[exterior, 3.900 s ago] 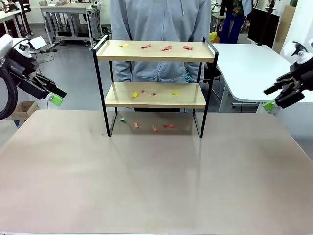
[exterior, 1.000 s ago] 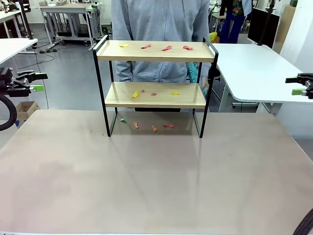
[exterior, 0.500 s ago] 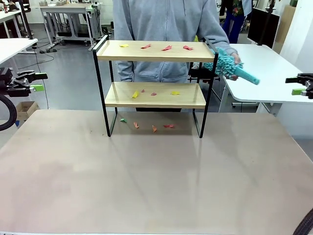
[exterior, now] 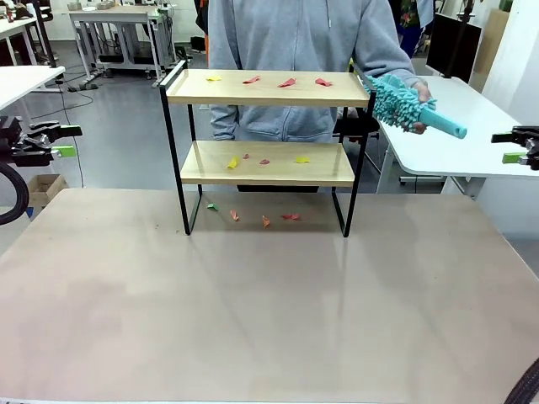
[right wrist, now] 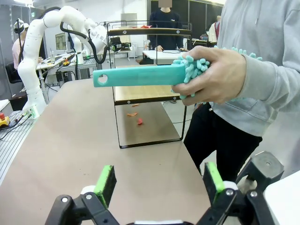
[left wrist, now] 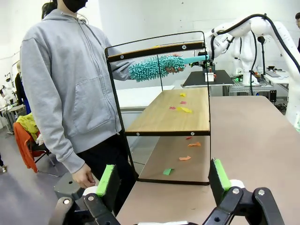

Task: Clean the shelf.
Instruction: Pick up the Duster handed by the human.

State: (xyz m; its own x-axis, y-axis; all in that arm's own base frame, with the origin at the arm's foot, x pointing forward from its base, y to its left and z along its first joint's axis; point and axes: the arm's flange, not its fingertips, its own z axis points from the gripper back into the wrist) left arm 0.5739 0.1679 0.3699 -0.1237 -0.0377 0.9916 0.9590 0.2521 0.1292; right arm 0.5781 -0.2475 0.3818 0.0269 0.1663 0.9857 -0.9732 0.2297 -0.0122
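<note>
A small two-tier shelf (exterior: 266, 177) with light wooden boards in a thin black frame stands on a beige table (exterior: 269, 320), between the two robot grippers and well apart from both. The left gripper (exterior: 66, 140) hovers off the table's left edge, its green-padded fingers spread wide with nothing between them. Seen from its wrist, the shelf stands straight ahead of the fingers, end-on.

The right gripper (exterior: 509, 146) hovers off the table's right edge, fingers likewise spread wide and empty. Straight ahead of it and above its fingers, a person's hand (right wrist: 213, 75) holds a turquoise duster (exterior: 404, 103) by its fluffy head. The flat handle points toward this gripper without touching it. The duster is beside the right end of the shelf's top board, nearer the right gripper than the left.

Small coloured paper scraps (exterior: 286, 82), red, yellow, orange and green, lie scattered on the top board, on the lower board and on the table under the shelf. The person, in a grey hooded top, stands behind the shelf, on the far side from both grippers.
</note>
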